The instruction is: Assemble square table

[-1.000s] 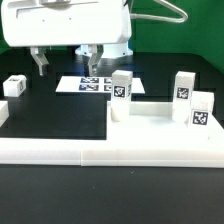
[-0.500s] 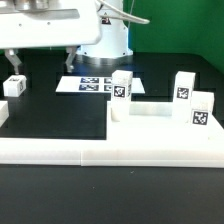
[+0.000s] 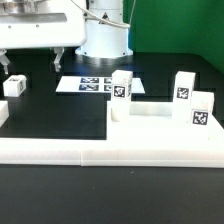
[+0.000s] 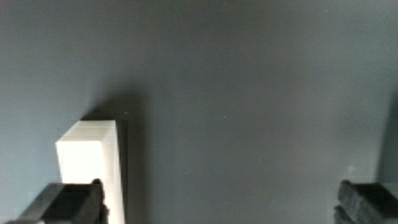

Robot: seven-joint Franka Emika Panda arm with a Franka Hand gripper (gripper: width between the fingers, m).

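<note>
The white square tabletop (image 3: 150, 128) lies at the exterior view's right, with three tagged white legs (image 3: 121, 87) (image 3: 184, 85) (image 3: 199, 108) standing on its corners. A fourth loose leg (image 3: 14, 86) lies on the black table at the left. My gripper (image 3: 31, 63) hangs above and in front of that leg, open and empty, with its fingers wide apart. In the wrist view the border's left end piece shows as a white block close to one fingertip (image 4: 75, 203), and the gripper (image 4: 222, 205) holds nothing.
The long white border rail (image 3: 60, 150) runs along the front, with a white end piece (image 3: 3, 110) at the left edge. The marker board (image 3: 95, 82) lies flat behind the tabletop. The robot's white base (image 3: 105, 35) stands at the back.
My gripper has moved toward the exterior view's left, from above the marker board to in front of the loose leg. It stays open. The parts have not moved.
</note>
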